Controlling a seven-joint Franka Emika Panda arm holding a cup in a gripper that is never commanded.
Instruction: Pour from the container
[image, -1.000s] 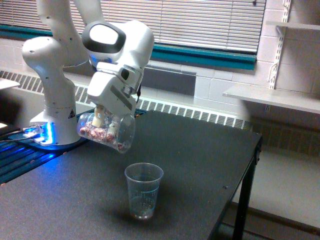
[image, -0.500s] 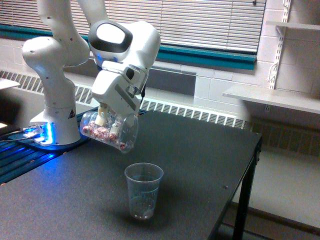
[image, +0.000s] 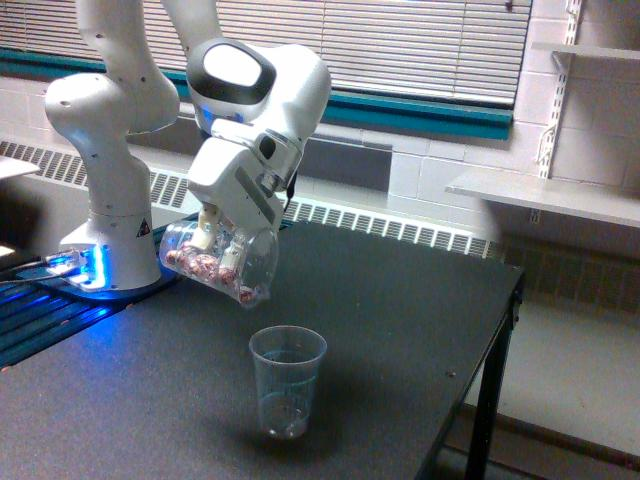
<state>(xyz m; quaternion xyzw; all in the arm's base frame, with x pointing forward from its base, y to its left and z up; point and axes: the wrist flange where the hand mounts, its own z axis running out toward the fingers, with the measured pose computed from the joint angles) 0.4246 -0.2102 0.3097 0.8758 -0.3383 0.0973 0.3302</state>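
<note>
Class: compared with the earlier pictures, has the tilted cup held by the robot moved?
Yes. The held cup has drifted slightly toward the exterior view's right, nearer above the standing cup.

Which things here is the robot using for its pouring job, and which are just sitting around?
For the job:
- the container, tipped, reddish-pink and white pieces inside
- the tool holding it
- the small clear cup standing on the table, just below the container's mouth

Just there:
- the black table
- the wall shelf
- the window blinds

Reddish-pink pieces, clear container
</note>
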